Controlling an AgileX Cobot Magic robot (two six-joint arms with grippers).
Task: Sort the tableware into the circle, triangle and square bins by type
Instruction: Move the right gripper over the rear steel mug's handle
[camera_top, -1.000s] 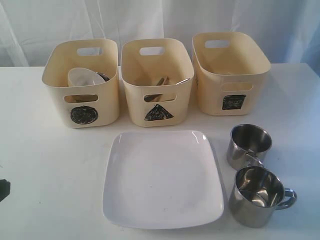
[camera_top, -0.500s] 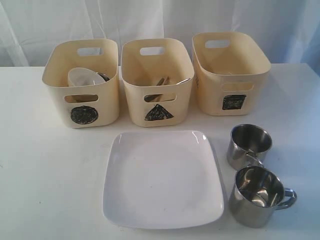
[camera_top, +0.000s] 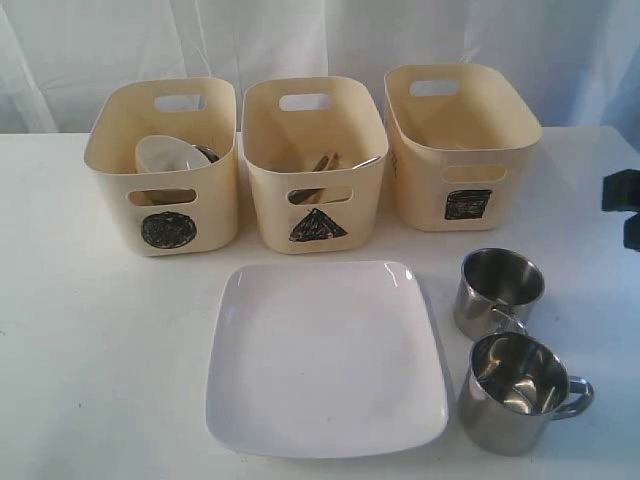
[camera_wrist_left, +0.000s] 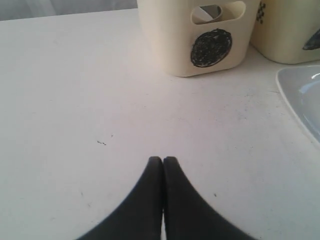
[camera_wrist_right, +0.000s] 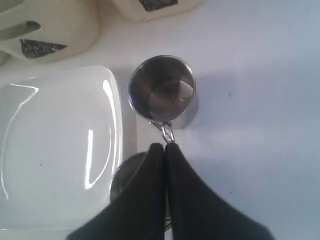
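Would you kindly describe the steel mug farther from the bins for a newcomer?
Find the large white square plate; two steel mugs stand to its right in the exterior view. Take the front mug, farther from the bins. Its handle sticks out away from the plate; the rear mug's points forward.

The right arm (camera_top: 621, 207) has come in at the right edge (left one gone)
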